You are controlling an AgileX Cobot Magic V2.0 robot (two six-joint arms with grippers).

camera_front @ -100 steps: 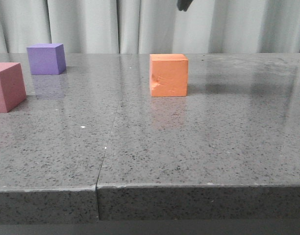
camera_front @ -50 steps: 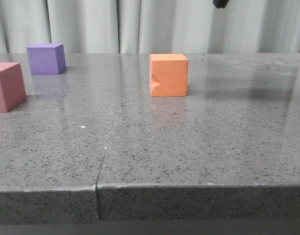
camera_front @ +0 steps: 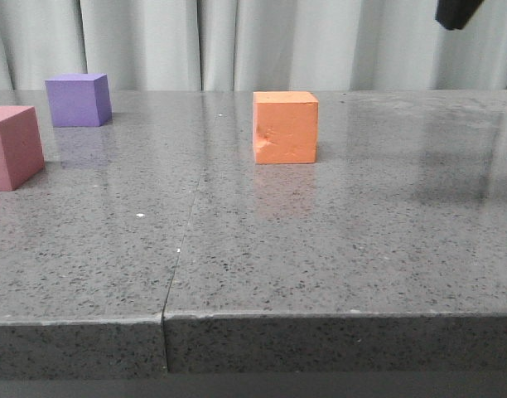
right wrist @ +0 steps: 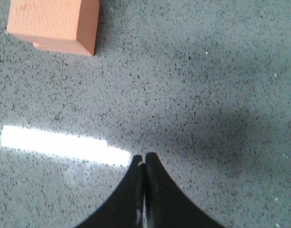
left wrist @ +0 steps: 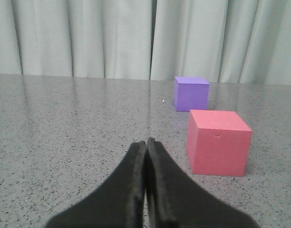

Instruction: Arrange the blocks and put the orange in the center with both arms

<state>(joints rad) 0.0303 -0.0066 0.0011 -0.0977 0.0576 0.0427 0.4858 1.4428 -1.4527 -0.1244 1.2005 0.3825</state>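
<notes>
The orange cube (camera_front: 285,127), dented on its front face, stands near the middle of the table; it also shows in the right wrist view (right wrist: 54,23). The purple cube (camera_front: 78,99) stands at the far left, and the pinkish-red cube (camera_front: 13,147) stands nearer, at the left edge. Both show in the left wrist view, purple (left wrist: 190,94) and pinkish-red (left wrist: 218,142). My left gripper (left wrist: 146,141) is shut and empty, low over the table, apart from the pinkish-red cube. My right gripper (right wrist: 144,156) is shut and empty, high above the table, away from the orange cube; only a black tip (camera_front: 457,12) shows in the front view.
The grey speckled table (camera_front: 336,240) has a seam (camera_front: 183,240) running front to back and a front edge close to the camera. Grey curtains (camera_front: 253,41) hang behind the table. A bright light reflection (right wrist: 64,145) lies on the tabletop.
The right gripper's tip has moved right along the top of the front view, away from above the orange cube. The cubes have not moved.
</notes>
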